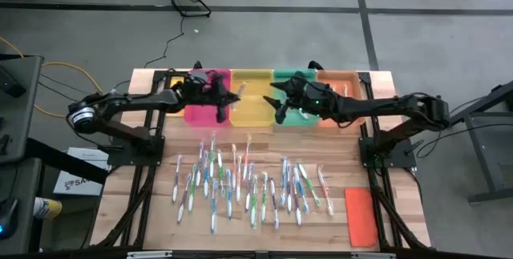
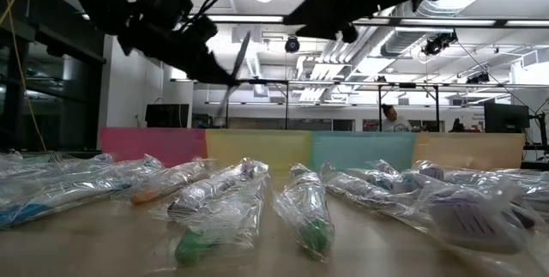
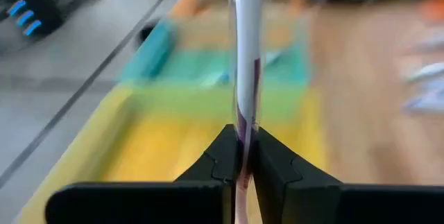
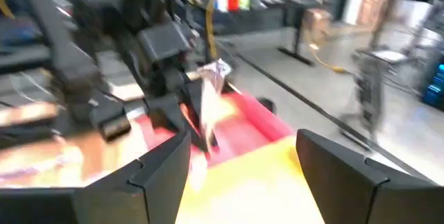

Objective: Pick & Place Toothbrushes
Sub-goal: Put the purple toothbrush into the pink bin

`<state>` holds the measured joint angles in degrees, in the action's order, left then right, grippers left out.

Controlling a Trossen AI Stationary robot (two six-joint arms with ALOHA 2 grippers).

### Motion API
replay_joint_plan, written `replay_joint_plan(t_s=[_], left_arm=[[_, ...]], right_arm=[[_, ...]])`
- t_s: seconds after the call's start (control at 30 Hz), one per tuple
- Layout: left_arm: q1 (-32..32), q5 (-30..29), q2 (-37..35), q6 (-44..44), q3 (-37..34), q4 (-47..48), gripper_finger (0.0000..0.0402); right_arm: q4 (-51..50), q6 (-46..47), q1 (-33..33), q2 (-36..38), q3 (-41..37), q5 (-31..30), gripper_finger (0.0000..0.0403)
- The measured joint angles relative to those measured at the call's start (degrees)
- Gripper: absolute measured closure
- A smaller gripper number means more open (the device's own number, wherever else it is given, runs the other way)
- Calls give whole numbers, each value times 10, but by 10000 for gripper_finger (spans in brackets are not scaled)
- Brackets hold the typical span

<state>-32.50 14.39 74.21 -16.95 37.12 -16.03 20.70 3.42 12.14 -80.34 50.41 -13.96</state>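
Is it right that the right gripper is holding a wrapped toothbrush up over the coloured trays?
No. The left gripper holds the wrapped toothbrush over the coloured trays, as the left wrist view shows. The right gripper is open and empty.

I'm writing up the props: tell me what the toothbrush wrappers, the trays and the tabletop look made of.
Toothbrush wrappers: clear, crinkly, glossy film, probably plastic; handles show through.
Trays: likely translucent coloured plastic; pink, yellow, green, orange compartments in a row, smooth walls.
Tabletop: pale wood, butcher-block look with visible plank lines; finish unclear.
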Motion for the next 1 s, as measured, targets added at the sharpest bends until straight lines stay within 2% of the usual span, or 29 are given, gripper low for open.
replay_joint_plan(t_s=[0.1, 0.2, 0.3, 0.4, 0.5, 0.6, 0.67, 0.8, 1.0], left_arm=[[-24, -24, -35, -77, 0, 62, 384], [-49, -30, -69, -163, 0, 121, 384], [-69, -66, -91, -265, 0, 170, 384], [-78, -116, -95, -393, 0, 201, 384], [-76, -158, -90, -558, 0, 200, 384], [-76, -163, -82, -717, 0, 209, 384], [-76, -163, -76, -786, 0, 214, 384], [-76, -187, -56, -874, 0, 246, 380], [-76, -270, -14, -921, 0, 242, 368]], right_arm=[[-61, 0, 0, 19, 0, -18, 141], [-91, -5, 0, 25, 0, -28, 140], [-110, -19, 3, 25, 0, -39, 140], [-117, -21, 7, 22, 0, -43, 140], [-128, -21, 13, 21, 0, -43, 140], [-132, -21, 19, 21, 0, -42, 140], [-133, -21, 23, 21, 0, -42, 140], [-136, -22, 27, 21, 0, -41, 140], [-139, -29, 26, 21, 0, -41, 140]])
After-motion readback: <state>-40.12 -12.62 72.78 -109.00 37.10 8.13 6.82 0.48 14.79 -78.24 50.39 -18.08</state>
